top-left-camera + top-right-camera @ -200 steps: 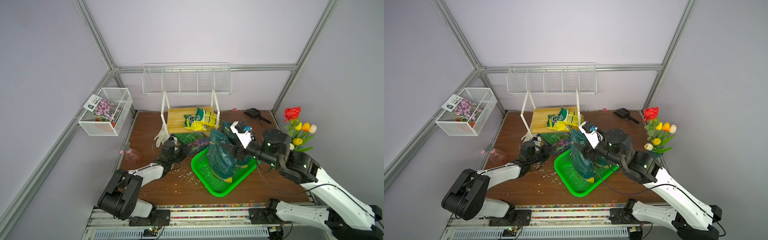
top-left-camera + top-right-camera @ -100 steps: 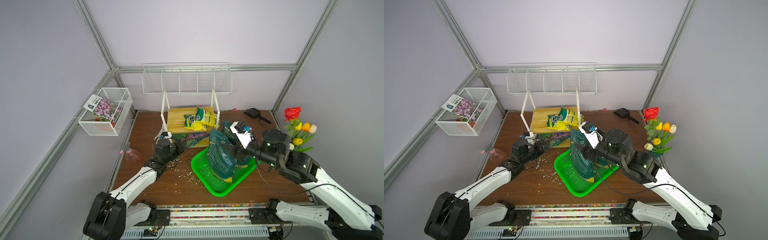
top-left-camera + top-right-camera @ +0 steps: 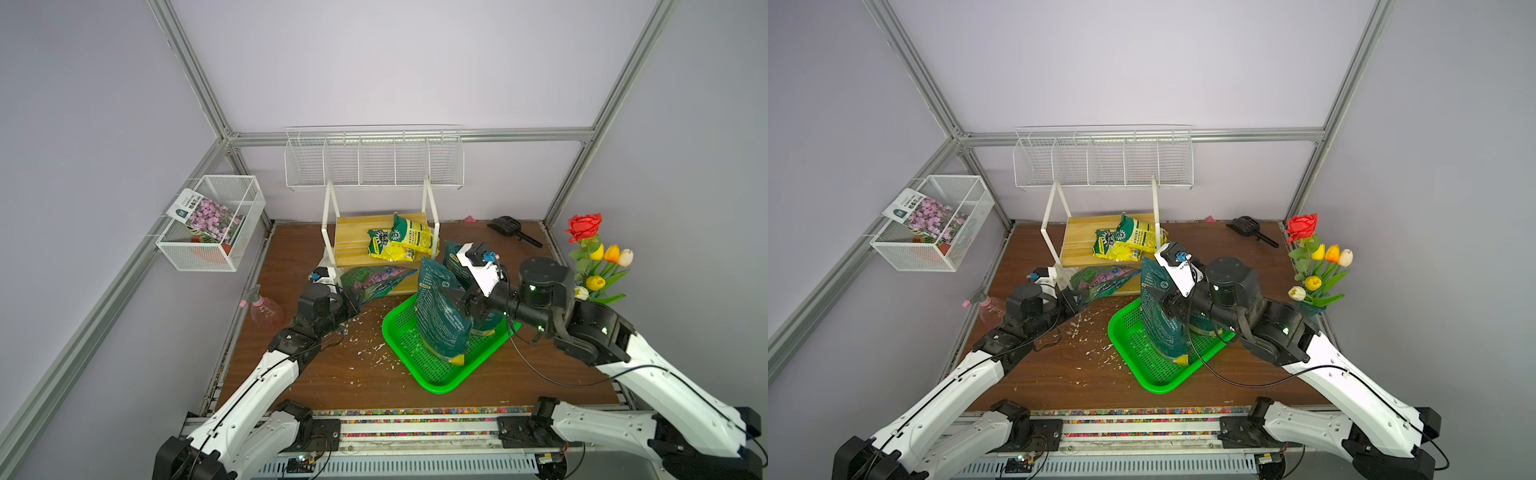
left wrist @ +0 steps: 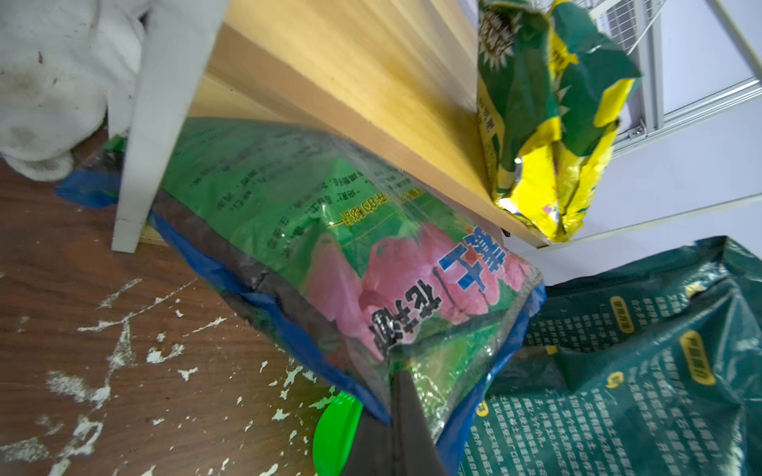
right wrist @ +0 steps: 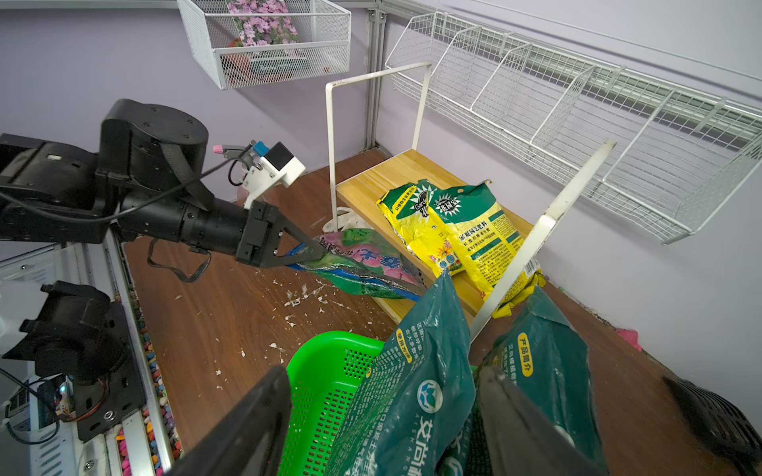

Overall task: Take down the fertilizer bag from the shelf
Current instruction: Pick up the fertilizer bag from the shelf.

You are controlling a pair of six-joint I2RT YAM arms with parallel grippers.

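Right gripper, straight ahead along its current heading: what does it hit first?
The dark green bag standing in the basket; it sits between the right gripper's open jaws, not clamped. Beyond it, probably the shelf leg, though depth is hard to judge.

I see a green basket (image 3: 419,353) near the table's front edge, two dark teal bags (image 3: 440,316) standing in it, a pink spray bottle (image 3: 268,309) at the left edge and a black scoop (image 3: 505,225) near the back-right corner.

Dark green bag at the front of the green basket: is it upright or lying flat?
Upright. The dark green bag stands on its bottom edge in the green basket, its top rising inside the open right gripper.
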